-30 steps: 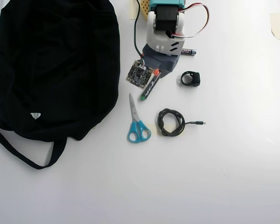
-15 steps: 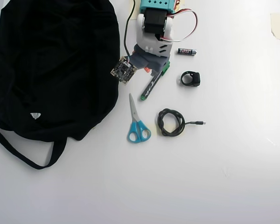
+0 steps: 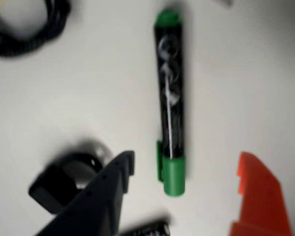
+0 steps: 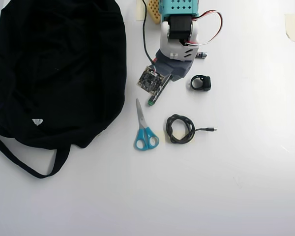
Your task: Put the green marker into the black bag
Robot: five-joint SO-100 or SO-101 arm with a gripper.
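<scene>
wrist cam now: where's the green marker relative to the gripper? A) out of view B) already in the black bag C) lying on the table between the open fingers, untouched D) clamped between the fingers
C: in the wrist view the green marker lies flat on the white table, with the gripper open, the dark finger on one side and the orange finger on the other, both clear of it.

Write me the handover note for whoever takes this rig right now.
Hand: open, empty, one finger on each side of the green marker, not touching it.
Green marker: flat on the table, mostly hidden under the arm in the overhead view.
Black bag: at the overhead view's left, well apart from the marker.
Done: hand lined up over the marker.
Left: lower, grip, carry to the bag, drop in.
</scene>
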